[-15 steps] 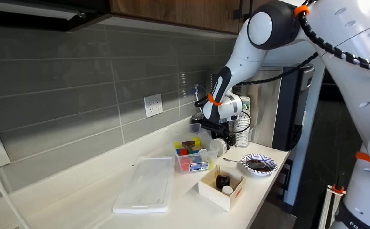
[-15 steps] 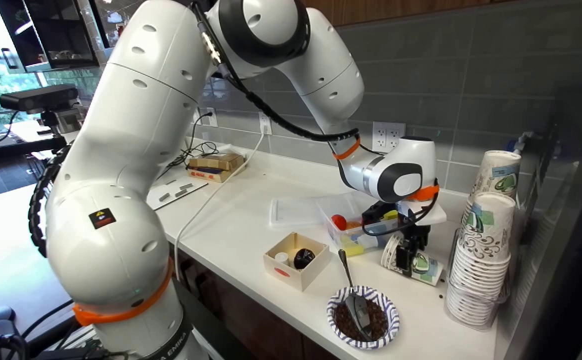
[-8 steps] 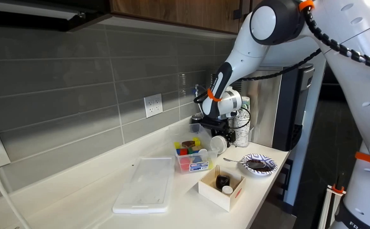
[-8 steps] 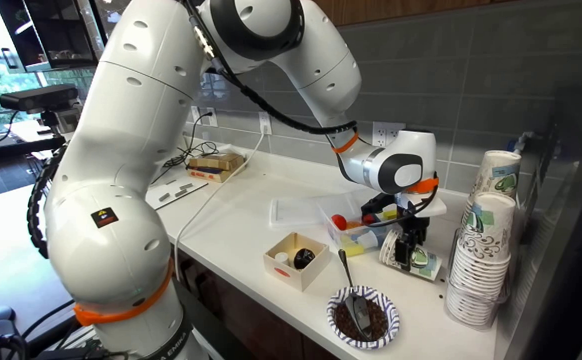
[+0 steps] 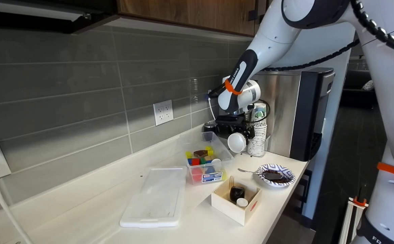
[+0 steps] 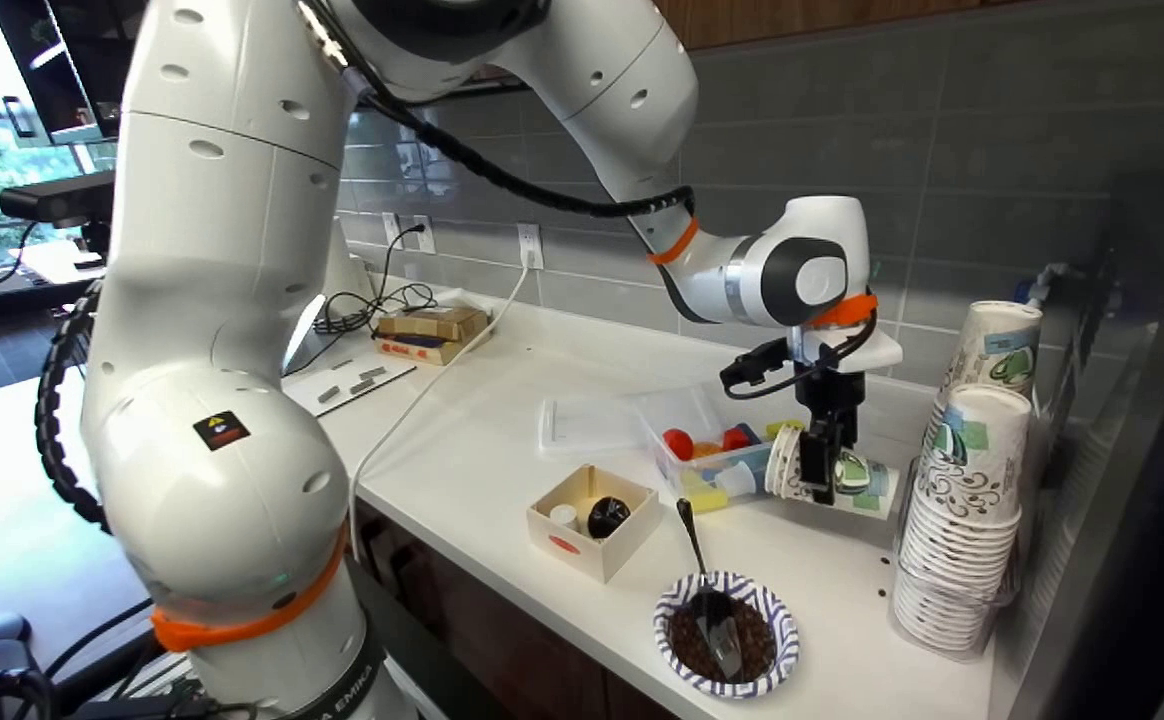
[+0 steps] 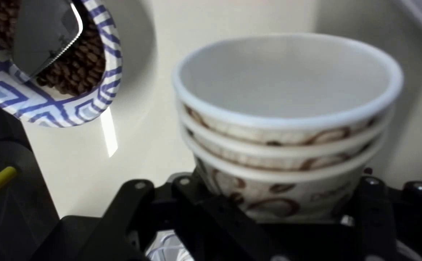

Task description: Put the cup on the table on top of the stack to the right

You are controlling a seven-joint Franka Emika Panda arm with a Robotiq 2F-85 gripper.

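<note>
White cups [image 6: 870, 485] | pinched sideways between fingers [image 6: 818, 465] | near: plastic bin [image 5: 212, 177], bowl [image 6: 785, 638], stack [image 6: 962, 545]

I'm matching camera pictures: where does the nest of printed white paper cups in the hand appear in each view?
In an exterior view: cups lower right of centre, seen end-on.
In an exterior view: cups lower right of centre, seen side-on.
Wrist view: cups right of centre, large.
Shared landmark: round blue-and-white patterned bowl.

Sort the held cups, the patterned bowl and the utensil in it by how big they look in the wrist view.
1. Held cups, nearest the camera
2. Patterned bowl, cut off by the frame
3. Utensil, also cut off
</note>
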